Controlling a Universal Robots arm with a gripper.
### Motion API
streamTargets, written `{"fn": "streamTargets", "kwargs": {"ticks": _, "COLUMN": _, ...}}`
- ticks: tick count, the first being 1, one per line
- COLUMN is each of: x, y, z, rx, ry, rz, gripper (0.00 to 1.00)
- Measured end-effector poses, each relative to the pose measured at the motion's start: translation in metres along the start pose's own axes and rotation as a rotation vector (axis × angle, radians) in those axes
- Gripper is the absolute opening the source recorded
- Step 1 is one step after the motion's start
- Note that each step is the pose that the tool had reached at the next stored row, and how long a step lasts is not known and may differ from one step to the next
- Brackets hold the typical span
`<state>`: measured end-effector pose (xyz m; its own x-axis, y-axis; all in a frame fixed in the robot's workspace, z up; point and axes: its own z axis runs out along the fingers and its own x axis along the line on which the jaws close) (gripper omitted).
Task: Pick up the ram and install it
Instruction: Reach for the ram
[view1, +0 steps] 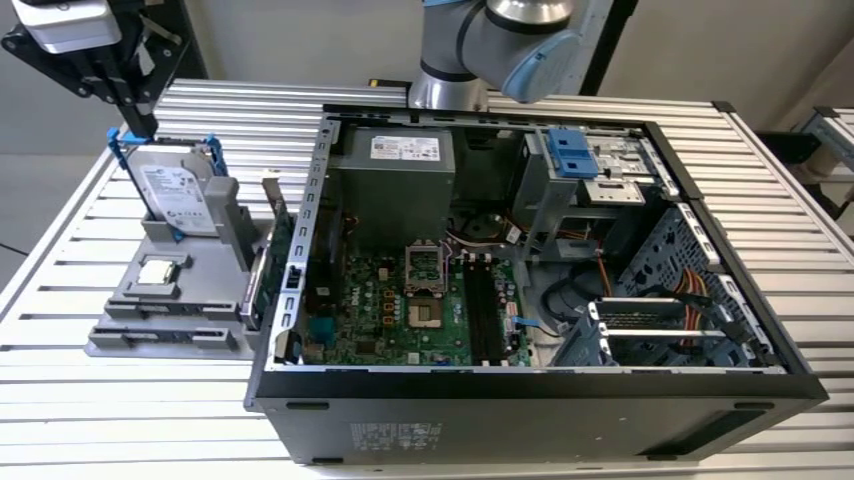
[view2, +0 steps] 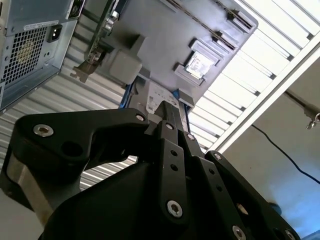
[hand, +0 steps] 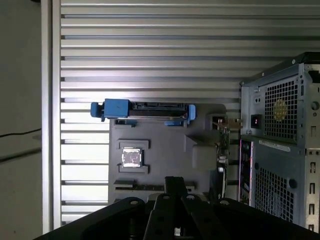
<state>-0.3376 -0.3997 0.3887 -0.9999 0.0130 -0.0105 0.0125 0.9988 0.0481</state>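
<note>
Pick-up stage, tool above the parts holder. In the exterior view the tool (view1: 139, 130) hangs over the grey holder (view1: 120, 340) on the desk (view1: 134, 420), just above the upright hard drive (view1: 174, 195). Both wrist views show its fingers (view2: 167, 112) drawn together, with nothing seen between them.

The ram (hand: 145, 185), as far as can be judged, is the thin dark strip lying edge-up in the holder's long slot. It sits well below the fingertips in the first wrist view and is not yet gripped.

The processor chip (view1: 158, 270) sits mid-holder. The green card (view1: 263, 262) stands at the holder's side, next to the open computer case (view1: 534, 400). The long dark memory slots (view1: 478, 310) lie on the board inside the case.

Good practice for this step is to spread the fingers before descending and set them across the stick's flat faces at mid-length. The tool should come down square to the slot and keep off the drive and the card. An off-centre grip would likely tilt the stick.
</note>
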Motion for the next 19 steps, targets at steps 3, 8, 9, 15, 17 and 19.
{"fn": "streamTargets", "kwargs": {"ticks": 3, "x": -0.0001, "y": -0.0028, "z": 0.0001, "rx": 0.0, "ry": -0.0001, "rz": 0.0, "gripper": 0.0}}
{"fn": "streamTargets", "kwargs": {"ticks": 8, "x": -0.0002, "y": -0.0098, "z": 0.0, "rx": 0.0, "ry": 0.0, "rz": 0.0, "gripper": 0.0}}
{"fn": "streamTargets", "kwargs": {"ticks": 9, "x": -0.0001, "y": -0.0114, "z": 0.0, "rx": 0.0, "ry": 0.0, "rz": 0.0, "gripper": 0.0}}
{"fn": "streamTargets", "kwargs": {"ticks": 15, "x": 0.0, "y": -0.0179, "z": 0.0, "rx": 0.0, "ry": 0.0, "rz": 0.0, "gripper": 0.0}}
{"fn": "streamTargets", "kwargs": {"ticks": 17, "x": 0.0, "y": -0.0189, "z": 0.0002, "rx": -0.0001, "ry": 0.0003, "rz": 0.0, "gripper": 0.0}}
{"fn": "streamTargets", "kwargs": {"ticks": 19, "x": 0.0, "y": -0.0203, "z": 0.0002, "rx": 0.0, "ry": 0.0007, "rz": 0.0, "gripper": 0.0}}
